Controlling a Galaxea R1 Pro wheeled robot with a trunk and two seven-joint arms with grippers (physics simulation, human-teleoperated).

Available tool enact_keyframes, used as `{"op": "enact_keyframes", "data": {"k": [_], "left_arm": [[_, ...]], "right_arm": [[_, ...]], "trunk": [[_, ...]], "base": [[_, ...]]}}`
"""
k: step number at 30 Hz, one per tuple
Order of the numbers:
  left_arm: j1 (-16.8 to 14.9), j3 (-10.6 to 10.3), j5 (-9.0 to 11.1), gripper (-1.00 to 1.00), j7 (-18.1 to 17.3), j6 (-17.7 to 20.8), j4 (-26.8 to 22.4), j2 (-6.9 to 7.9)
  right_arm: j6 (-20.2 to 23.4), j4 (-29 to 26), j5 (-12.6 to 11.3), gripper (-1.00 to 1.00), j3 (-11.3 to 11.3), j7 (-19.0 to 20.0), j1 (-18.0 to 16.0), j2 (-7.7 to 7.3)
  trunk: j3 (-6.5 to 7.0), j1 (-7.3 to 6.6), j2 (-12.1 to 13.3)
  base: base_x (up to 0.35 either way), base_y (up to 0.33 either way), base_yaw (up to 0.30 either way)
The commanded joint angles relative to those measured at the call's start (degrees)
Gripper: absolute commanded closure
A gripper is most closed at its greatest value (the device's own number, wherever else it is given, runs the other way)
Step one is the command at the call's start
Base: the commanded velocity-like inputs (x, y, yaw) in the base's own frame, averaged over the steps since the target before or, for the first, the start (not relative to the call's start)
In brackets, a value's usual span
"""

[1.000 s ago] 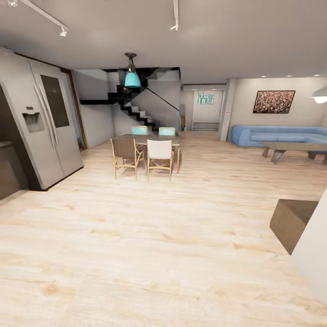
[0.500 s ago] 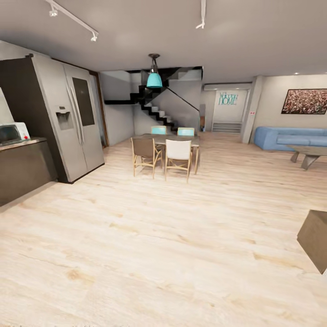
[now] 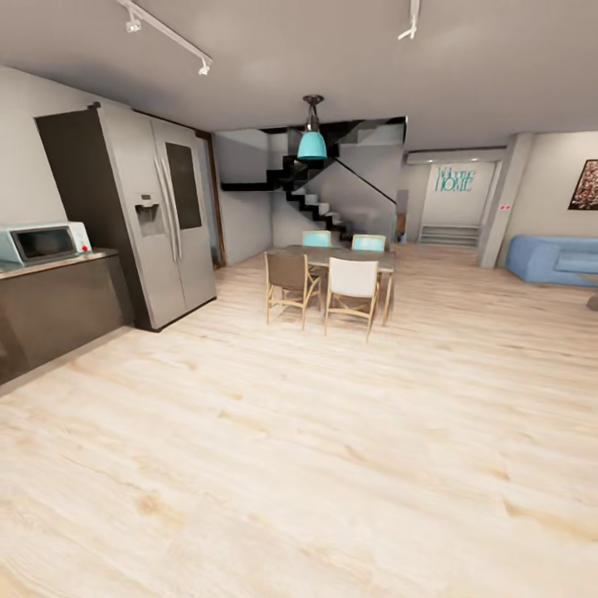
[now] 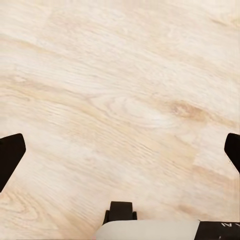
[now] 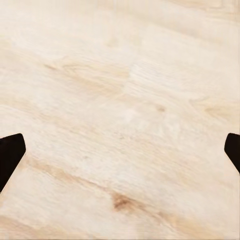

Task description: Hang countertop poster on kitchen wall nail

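Pale wood floor (image 3: 332, 465), fridge (image 3: 158, 216) beside microwave (image 3: 37, 243), dining chairs (image 3: 324, 286) ahead

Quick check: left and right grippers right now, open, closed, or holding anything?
Left gripper: open, fingers wide apart, nothing between them, wooden floor below.
Right gripper: open, fingers wide apart, holding nothing.

Pale, brown-grained wood floor (image 3: 332, 465); silver-grey refrigerator (image 3: 158, 216) with a black panel; dark grey-brown cabinets under the worktop (image 3: 58, 264); turquoise pendant lamp (image 3: 312, 145); one brown chair (image 3: 288, 282), one white chair (image 3: 352, 286); blue sofa (image 3: 552, 259), far right.
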Motion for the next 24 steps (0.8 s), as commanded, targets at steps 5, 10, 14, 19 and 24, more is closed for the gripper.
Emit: {"op": "enact_keyframes", "data": {"k": [5,10,14,19,24], "left_arm": [[0.0,0.03,0.0,-1.0,0.06,-0.01,-0.09,-0.01],[0.01,0.05,0.0,-1.0,0.06,-0.01,-0.09,-0.01],[0.02,0.1,0.0,-1.0,0.06,-0.04,-0.09,-0.01],[0.02,0.1,0.0,-1.0,0.06,-0.09,-0.09,-0.01],[0.02,0.07,0.0,-1.0,0.06,-0.09,-0.09,-0.01]], "right_arm": [[-0.46,0.62,0.07,-1.0,0.02,0.02,-0.03,0.0],[-0.54,1.29,0.12,-1.0,0.01,-0.02,-0.03,0.06],[-0.55,1.39,0.15,-1.0,0.01,-0.06,-0.03,0.11],[-0.55,1.44,0.16,-1.0,0.09,-1.74,-0.03,0.2],[-0.56,1.5,0.16,-1.0,0.23,-2.86,-0.03,0.25]], "trunk": [[-0.05,0.03,-0.02],[-0.05,0.03,-0.02],[-0.05,0.03,-0.02],[-0.05,0.03,-0.02],[-0.05,0.03,-0.02]], "base": [[0.319,-0.158,0.28],[0.318,-0.161,0.281],[0.276,-0.154,0.282],[0.082,-0.054,0.282],[0.018,-0.012,0.282]]}}
